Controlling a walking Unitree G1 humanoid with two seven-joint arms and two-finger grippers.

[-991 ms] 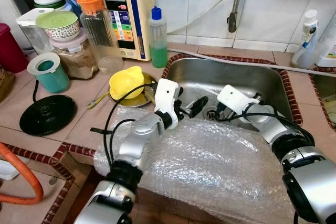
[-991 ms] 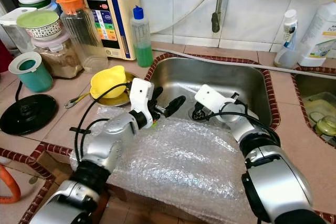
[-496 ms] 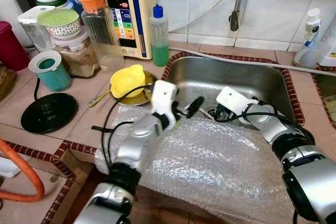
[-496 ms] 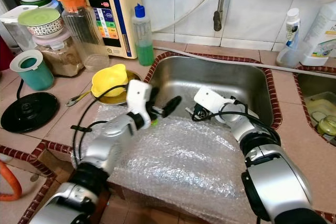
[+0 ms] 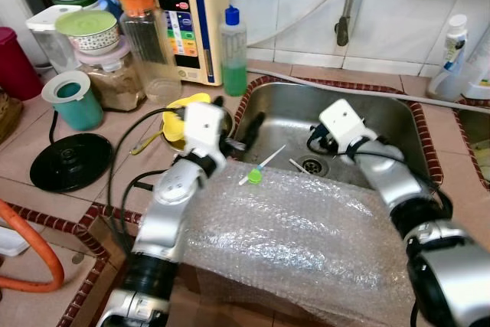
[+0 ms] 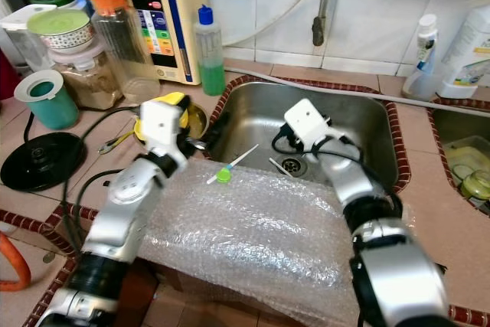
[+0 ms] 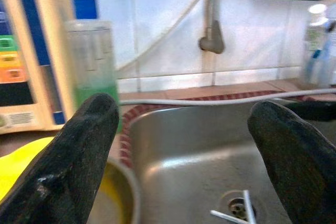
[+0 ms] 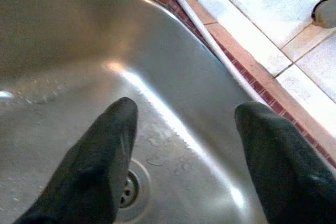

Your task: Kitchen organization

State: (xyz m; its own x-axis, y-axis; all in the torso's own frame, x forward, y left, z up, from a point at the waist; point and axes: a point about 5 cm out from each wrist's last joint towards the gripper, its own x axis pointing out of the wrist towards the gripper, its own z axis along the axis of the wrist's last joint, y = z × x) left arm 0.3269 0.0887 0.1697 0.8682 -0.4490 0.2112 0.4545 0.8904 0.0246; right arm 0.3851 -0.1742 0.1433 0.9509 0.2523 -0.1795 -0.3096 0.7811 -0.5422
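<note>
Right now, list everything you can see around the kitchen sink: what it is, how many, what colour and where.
Sink: one, steel, middle, red tile rim.
Bubble wrap: one sheet, clear, draped over sink's front edge.
Stick with green end: one, white, on wrap's far edge.
White stick: one, by the drain.
Yellow cup: one, in a metal dish left of sink.
Soap bottle: one, green liquid, blue cap, by wall.
Water purifier: one, cream, back left.
Clear jug: one, orange lid.
Teal cup: one, left counter.
Kettle base: one, black.
Spray bottles: two, white, back right.
Left gripper: fingers open, at sink's left rim.
Right gripper: fingers open, above drain.
</note>
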